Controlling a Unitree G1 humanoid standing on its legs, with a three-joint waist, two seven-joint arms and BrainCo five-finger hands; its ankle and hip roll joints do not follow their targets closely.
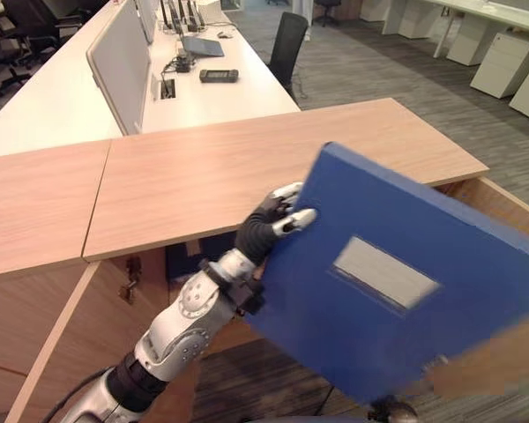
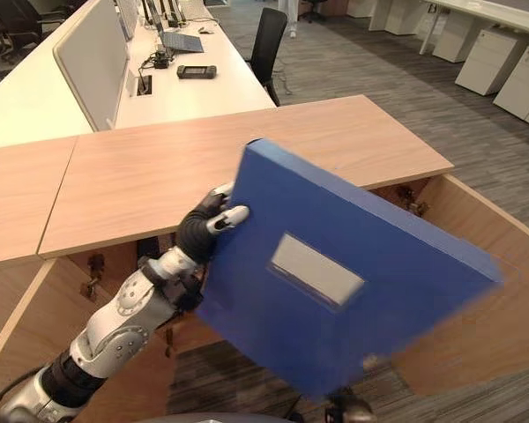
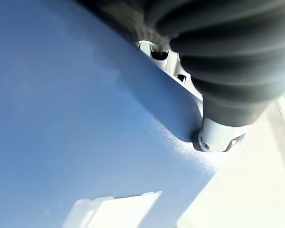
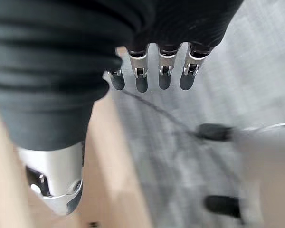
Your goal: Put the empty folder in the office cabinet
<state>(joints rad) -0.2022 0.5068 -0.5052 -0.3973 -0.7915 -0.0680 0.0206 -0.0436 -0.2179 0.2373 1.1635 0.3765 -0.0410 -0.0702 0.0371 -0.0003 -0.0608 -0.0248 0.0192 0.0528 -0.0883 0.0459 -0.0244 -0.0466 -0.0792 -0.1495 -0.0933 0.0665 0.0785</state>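
The left hand [image 1: 278,216] holds the blue folder [image 1: 397,282] by its upper corner, fingers clamped, just before the cabinet [image 1: 247,167]. Stiff, light, probably slick; grip the edge. The right hand [image 4: 152,71] hangs with fingers straight.

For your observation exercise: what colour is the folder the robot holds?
Blue, with a pale label pocket on its cover. The folder shows best in the right eye view, pinched by the left hand.

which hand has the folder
The left hand: its thumb and fingers pinch the blue folder's edge. The right hand hangs open, holding nothing.
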